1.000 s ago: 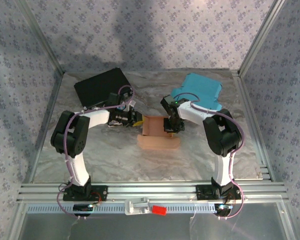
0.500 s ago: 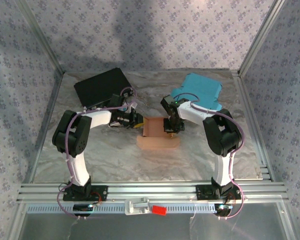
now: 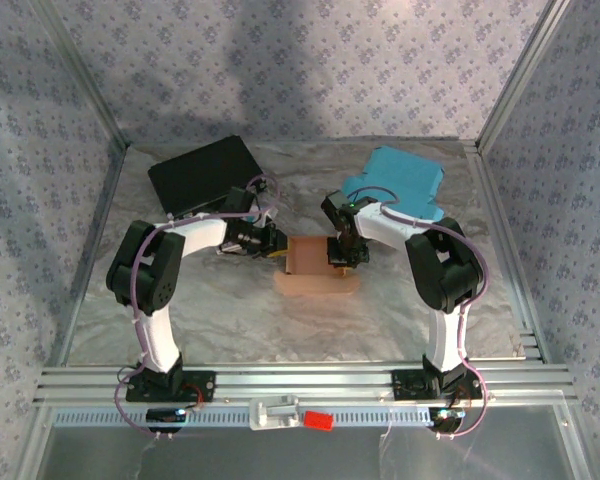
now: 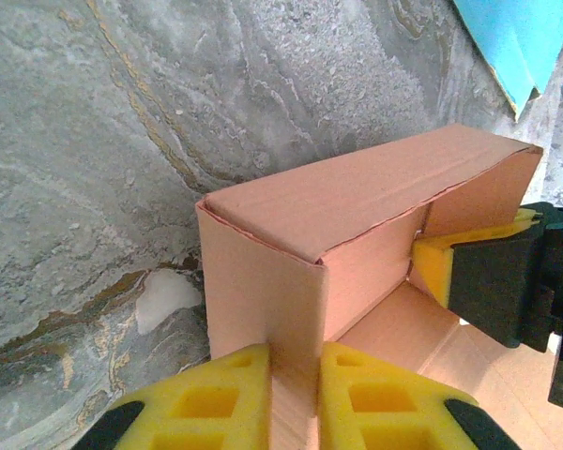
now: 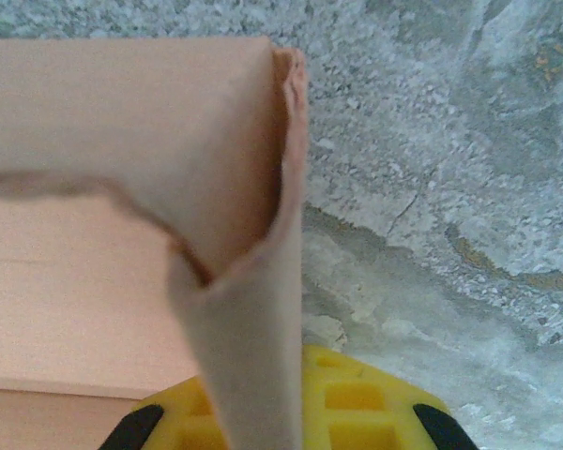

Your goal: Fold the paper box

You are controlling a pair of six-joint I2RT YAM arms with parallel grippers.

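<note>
The paper box [image 3: 313, 262] is a tan cardboard piece, half raised, in the middle of the table. My left gripper [image 3: 277, 243] is closing on its left wall; in the left wrist view that wall [image 4: 296, 281] stands between the two yellow fingers [image 4: 211, 398]. My right gripper [image 3: 342, 253] is shut on the right wall, which rises in front of a yellow finger [image 5: 357, 403] in the right wrist view as a curled cardboard wall [image 5: 249, 309]. The back wall [image 4: 375, 187] stands upright, joining both side walls. The right gripper's yellow pad [image 4: 432, 267] presses inside the far corner.
A black flat case [image 3: 202, 173] lies at the back left, close behind the left arm. A blue box [image 3: 398, 183] lies at the back right, behind the right arm. The marbled table [image 3: 230, 310] has free room in front of the paper box.
The left gripper has lowered slightly and closed further on the left wall. The right gripper has stayed in place on the right wall.
</note>
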